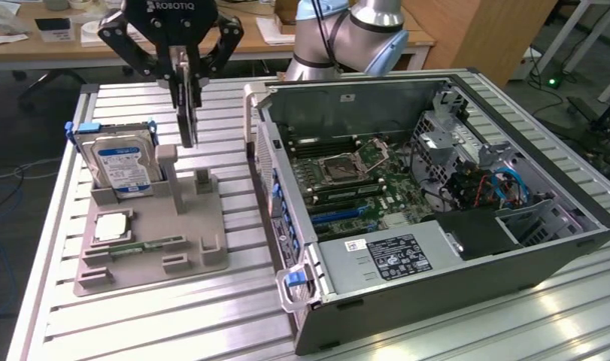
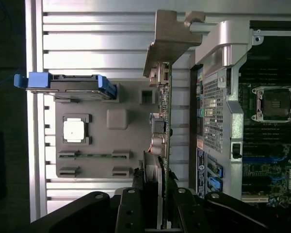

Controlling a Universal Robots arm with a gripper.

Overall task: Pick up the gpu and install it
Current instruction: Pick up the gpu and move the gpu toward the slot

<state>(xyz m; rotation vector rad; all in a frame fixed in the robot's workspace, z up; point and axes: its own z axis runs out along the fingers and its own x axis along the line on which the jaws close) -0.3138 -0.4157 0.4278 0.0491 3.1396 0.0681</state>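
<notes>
The end effector [image 1: 185,79] points straight down, clamping the gpu [image 1: 188,120] above the gray fixture [image 1: 189,226].

ROBOTIQ, white lettering, on gripper [image 1: 186,86] housing.

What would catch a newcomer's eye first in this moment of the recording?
The gripper hangs above the grey holder, shut on the gpu, held edge-on. At the exterior view's right lies the open computer case, its motherboard exposed; at the left a blue-labelled hard drive stands in the holder.
</notes>
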